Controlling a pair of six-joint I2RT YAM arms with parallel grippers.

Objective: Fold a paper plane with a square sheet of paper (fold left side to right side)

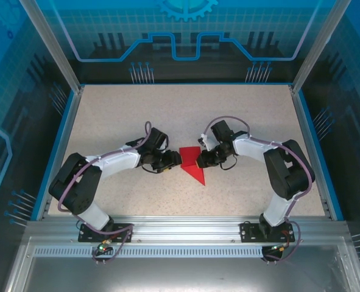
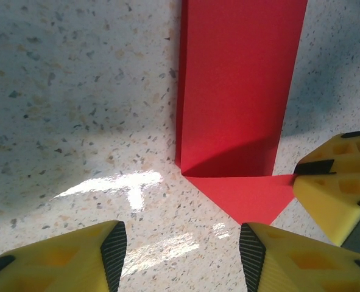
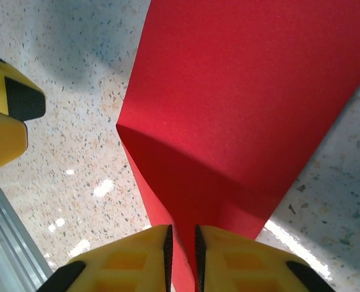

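The red paper (image 1: 193, 165) lies mid-table, partly folded into a pointed shape with its tip toward the near edge. In the left wrist view the paper (image 2: 240, 91) is a long folded strip over a triangular flap. My left gripper (image 2: 183, 255) stands open just off that flap's point, nothing between its fingers; from above, the left gripper (image 1: 171, 159) sits at the paper's left edge. My right gripper (image 3: 183, 243) is closing on a raised fold of the paper (image 3: 240, 91); from above, the right gripper (image 1: 203, 159) is at the paper's right side.
The speckled beige table (image 1: 119, 115) is bounded by a blue rim, with an aluminium rail (image 1: 180, 228) along the near edge. A finger of the right gripper (image 2: 335, 182) shows in the left wrist view, and a left finger (image 3: 9, 115) in the right wrist view.
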